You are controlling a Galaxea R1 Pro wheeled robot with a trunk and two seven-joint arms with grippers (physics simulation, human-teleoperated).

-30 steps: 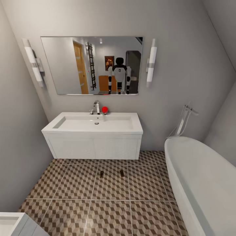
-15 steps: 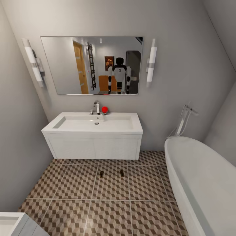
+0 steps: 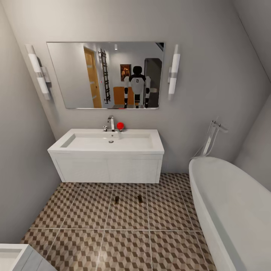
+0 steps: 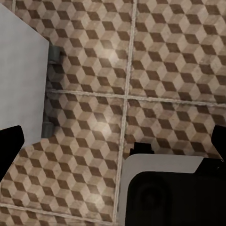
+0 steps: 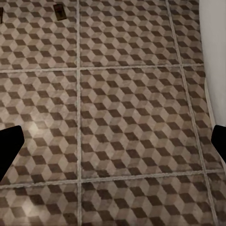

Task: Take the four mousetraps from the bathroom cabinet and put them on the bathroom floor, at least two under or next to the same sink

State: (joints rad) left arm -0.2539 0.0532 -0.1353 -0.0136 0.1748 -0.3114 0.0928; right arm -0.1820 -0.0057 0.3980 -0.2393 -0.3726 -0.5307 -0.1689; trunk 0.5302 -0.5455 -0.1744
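Two mousetraps (image 3: 116, 200) (image 3: 140, 198) lie flat on the cube-patterned bathroom floor (image 3: 128, 241), side by side just in front of the white sink (image 3: 109, 169). Both mousetraps are also in the right wrist view, far ahead of the fingers. My right gripper (image 5: 113, 143) hangs open over bare tiles with nothing between its dark fingertips (image 5: 9, 146). Over the floor (image 4: 155, 61) my left gripper (image 4: 113, 146) is open and empty too. The mirror (image 3: 105, 75) reflects an orange-brown cabinet (image 3: 120, 96) behind my body.
A white oval bathtub (image 3: 233, 210) fills the right side, with a tall tap (image 3: 210, 139) at its head. A second white unit (image 3: 15, 258) sits at the near left, seen as a white block (image 4: 23, 70) by the left wrist. A red object (image 3: 120, 125) stands by the sink tap.
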